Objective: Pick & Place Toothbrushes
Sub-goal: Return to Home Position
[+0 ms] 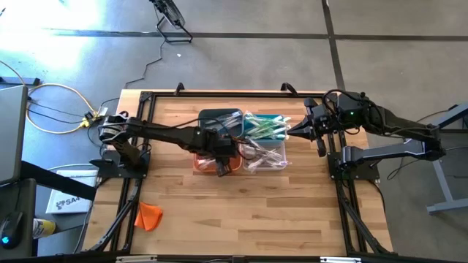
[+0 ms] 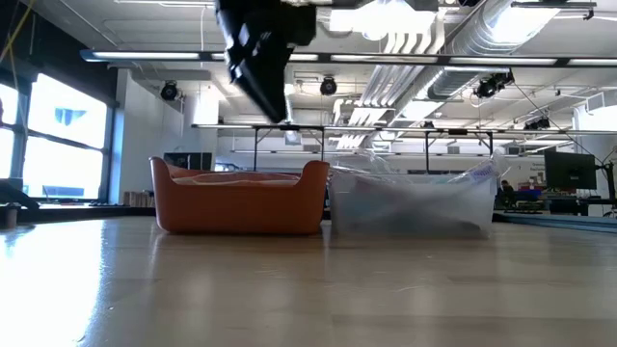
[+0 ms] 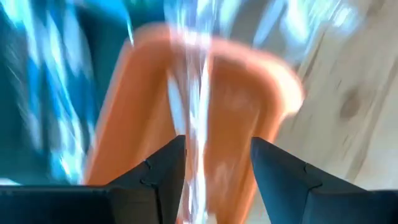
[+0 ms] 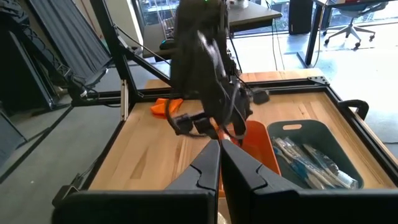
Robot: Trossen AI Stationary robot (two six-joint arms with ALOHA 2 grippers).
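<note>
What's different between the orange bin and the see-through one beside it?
The orange bin is opaque; the clear bin shows the wrapped toothbrushes inside it. The left arm hangs, jaws open, above the orange bin; nothing hangs above the clear bin. Both are rectangular, similar in height, standing side by side.

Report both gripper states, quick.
Left gripper: open, above the orange bin.
Right gripper: shut, nothing in it.
</note>
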